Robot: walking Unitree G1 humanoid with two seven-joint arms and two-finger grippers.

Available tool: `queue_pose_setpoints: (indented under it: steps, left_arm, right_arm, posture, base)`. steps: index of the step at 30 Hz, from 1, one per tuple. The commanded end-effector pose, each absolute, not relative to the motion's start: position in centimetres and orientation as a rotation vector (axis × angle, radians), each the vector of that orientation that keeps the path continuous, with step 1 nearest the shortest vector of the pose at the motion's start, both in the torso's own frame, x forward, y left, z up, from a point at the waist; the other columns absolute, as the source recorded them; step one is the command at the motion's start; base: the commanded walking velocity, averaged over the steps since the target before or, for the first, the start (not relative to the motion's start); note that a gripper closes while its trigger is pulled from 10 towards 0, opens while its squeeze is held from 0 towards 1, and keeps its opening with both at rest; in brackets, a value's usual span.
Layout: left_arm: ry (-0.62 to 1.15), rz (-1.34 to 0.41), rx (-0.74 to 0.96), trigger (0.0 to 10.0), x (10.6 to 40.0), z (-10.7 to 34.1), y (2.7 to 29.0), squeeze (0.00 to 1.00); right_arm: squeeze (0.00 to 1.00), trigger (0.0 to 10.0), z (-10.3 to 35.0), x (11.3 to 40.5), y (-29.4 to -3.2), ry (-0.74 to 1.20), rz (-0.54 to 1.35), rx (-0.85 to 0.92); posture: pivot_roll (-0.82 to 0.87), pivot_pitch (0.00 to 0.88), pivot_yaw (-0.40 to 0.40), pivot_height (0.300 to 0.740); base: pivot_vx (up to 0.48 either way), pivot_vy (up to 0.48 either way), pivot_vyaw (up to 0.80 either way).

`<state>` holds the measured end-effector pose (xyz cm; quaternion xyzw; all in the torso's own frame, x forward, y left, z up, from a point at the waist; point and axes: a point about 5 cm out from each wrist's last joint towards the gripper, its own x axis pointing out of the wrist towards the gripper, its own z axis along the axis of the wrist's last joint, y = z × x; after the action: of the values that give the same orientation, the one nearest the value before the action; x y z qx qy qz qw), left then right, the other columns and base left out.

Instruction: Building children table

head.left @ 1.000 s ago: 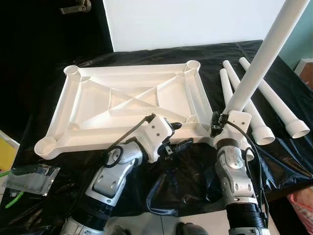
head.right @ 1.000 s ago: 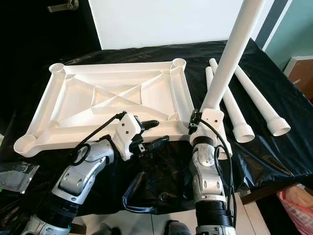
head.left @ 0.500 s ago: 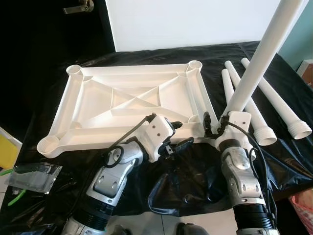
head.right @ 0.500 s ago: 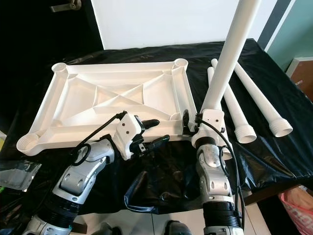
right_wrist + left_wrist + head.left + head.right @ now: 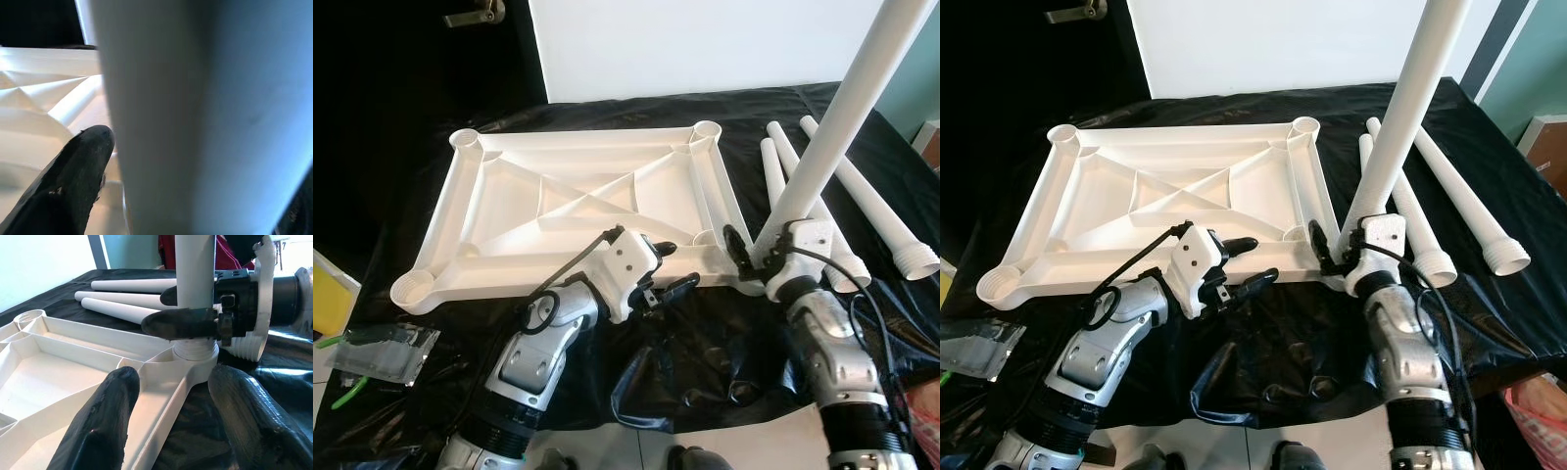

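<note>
The white table top [image 5: 568, 147] lies upside down on a black-covered table. One white leg [image 5: 832, 127] stands upright in its near right corner socket [image 5: 195, 352]. My right gripper [image 5: 759, 250] is shut on that leg just above the socket, and one black finger [image 5: 181, 323] crosses the front of the leg. My left gripper [image 5: 674, 266] is open at the top's front rim, left of the socket, holding nothing. Through its wrist camera, its two fingers [image 5: 105, 421] frame the socket without touching it. Three loose legs [image 5: 876, 211] lie side by side to the right.
Black plastic sheeting [image 5: 705, 362] drapes over the table's front edge between my arms. A clear plastic bag [image 5: 382, 348] lies at the near left, beside a yellow object [image 5: 328, 294]. A white panel [image 5: 705, 49] stands behind the table, with a dark doorway to its left.
My right wrist and forearm have swung to the right around the upright leg while still holding it. The left arm has stayed in place. The camera has shifted slightly.
</note>
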<state>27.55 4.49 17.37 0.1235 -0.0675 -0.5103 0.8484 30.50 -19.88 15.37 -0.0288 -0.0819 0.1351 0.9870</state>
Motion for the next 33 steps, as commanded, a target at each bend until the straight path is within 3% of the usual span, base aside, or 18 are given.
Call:
queue_pose_setpoints:
  steps: [1,8,9,12,13,21,22,23,24,33]
  left_arm:
    - [-0.146,-0.998,0.263,10.0,28.0,17.3,4.8,0.00]
    - [-0.140,-1.014,0.259,10.0,27.9,17.3,4.7,0.00]
    - [-0.138,-1.015,0.258,10.0,27.9,17.3,4.7,0.00]
    - [-0.136,-1.018,0.258,10.0,27.8,17.2,4.6,0.00]
    - [-0.135,-1.020,0.258,10.0,27.8,17.1,4.6,0.00]
    - [-0.133,-1.008,0.260,10.0,27.9,17.2,4.7,0.00]
    - [-0.132,-1.006,0.255,10.0,27.8,17.2,4.7,0.00]
    - [-0.132,-1.006,0.255,10.0,27.8,17.2,4.7,0.00]
    - [-0.130,-1.004,0.254,10.0,27.8,17.2,4.8,0.00]
    - [-0.116,-0.983,0.244,10.0,27.8,16.7,4.7,0.00]
  right_arm:
    - [0.00,10.0,15.1,30.5,-19.9,-0.161,0.293,-0.053]
    - [0.00,10.0,14.5,31.5,-20.1,-0.112,0.457,-0.100]
    - [0.00,1.9,14.4,31.6,-20.0,-0.111,0.473,-0.110]
    - [0.00,1.9,14.2,31.7,-20.0,-0.110,0.486,-0.123]
    - [0.00,0.0,14.2,31.8,-20.0,-0.114,0.489,-0.120]
    - [0.00,0.0,13.1,31.8,-20.2,-0.074,0.481,-0.117]
    - [0.00,7.4,13.1,31.7,-20.2,-0.074,0.475,-0.124]
    - [0.00,7.4,13.1,31.7,-20.2,-0.074,0.475,-0.124]
    - [0.00,10.0,13.1,31.7,-20.2,-0.073,0.464,-0.123]
    - [0.00,10.0,12.6,31.3,-20.0,-0.062,0.298,-0.092]
  posture:
    - [-0.09,0.116,0.032,0.740]
    - [-0.09,0.119,0.051,0.740]
    - [-0.09,0.117,0.052,0.740]
    - [-0.09,0.115,0.052,0.740]
    - [-0.09,0.115,0.052,0.740]
    - [-0.08,0.121,0.036,0.740]
    - [-0.08,0.124,0.034,0.740]
    - [-0.08,0.124,0.034,0.740]
    - [-0.08,0.123,0.034,0.740]
    - [-0.08,0.122,0.019,0.740]
  base:
    - [0.000,0.000,0.00]
    - [0.000,0.000,0.00]
    - [0.000,0.000,0.00]
    - [0.000,0.000,0.00]
    - [0.000,0.000,0.00]
    - [0.000,0.000,0.00]
    - [0.000,0.000,0.00]
    - [0.000,0.000,0.00]
    - [0.000,0.000,0.00]
    - [0.000,0.000,0.00]
